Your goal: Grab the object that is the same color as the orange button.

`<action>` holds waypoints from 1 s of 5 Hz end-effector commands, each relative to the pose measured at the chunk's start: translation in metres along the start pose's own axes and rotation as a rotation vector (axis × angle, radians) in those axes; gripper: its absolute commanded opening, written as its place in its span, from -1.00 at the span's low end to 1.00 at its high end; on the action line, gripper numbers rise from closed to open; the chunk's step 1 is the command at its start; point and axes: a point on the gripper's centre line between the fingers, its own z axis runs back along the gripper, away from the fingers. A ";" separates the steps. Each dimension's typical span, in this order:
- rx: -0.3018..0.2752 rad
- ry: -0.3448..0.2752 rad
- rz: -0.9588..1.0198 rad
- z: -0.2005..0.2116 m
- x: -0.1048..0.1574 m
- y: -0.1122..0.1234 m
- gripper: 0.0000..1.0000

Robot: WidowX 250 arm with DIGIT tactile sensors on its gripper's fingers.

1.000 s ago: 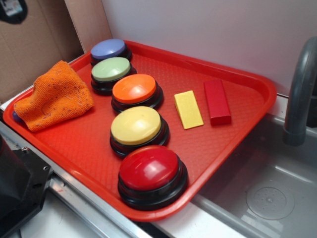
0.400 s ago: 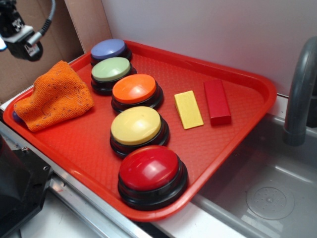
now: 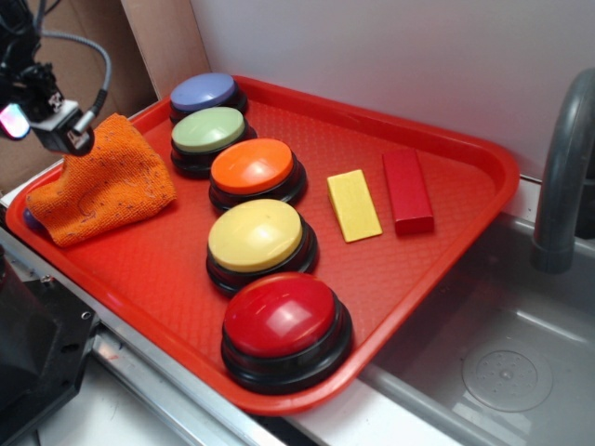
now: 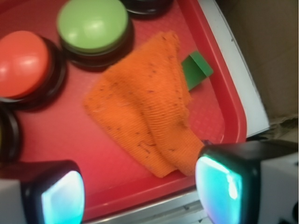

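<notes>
The object is an orange nubbly cloth (image 3: 104,181) lying rumpled at the left end of the red tray (image 3: 446,232); the wrist view shows this cloth (image 4: 145,102) spread just ahead of my fingers. The orange button (image 3: 253,169), with a glossy orange top on a black base, stands in the middle of the row of buttons, and appears as a dome (image 4: 23,63) at the wrist view's left. My gripper (image 3: 56,130) hangs above the cloth's far left edge. It (image 4: 140,191) is open, with a wide gap and nothing between its fingers.
Blue (image 3: 204,93), green (image 3: 208,130), yellow (image 3: 256,237) and red (image 3: 282,318) buttons line the tray. A yellow block (image 3: 353,204) and a red block (image 3: 407,190) lie to the right. A green block (image 4: 196,70) peeks from behind the cloth. A sink (image 3: 502,362) and faucet (image 3: 562,177) are at right.
My gripper has come into view from the upper left and dropped down and to the right, close over the cloth's left edge. Nothing on the tray has moved.
</notes>
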 end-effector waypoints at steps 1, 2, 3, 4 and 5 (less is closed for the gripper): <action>0.061 0.015 0.030 -0.035 0.003 0.015 1.00; 0.071 0.036 0.038 -0.047 0.001 0.021 1.00; 0.067 0.041 0.008 -0.058 0.004 0.022 1.00; -0.040 0.028 -0.033 -0.069 0.008 0.020 1.00; -0.028 0.022 -0.050 -0.074 0.010 0.019 -1.00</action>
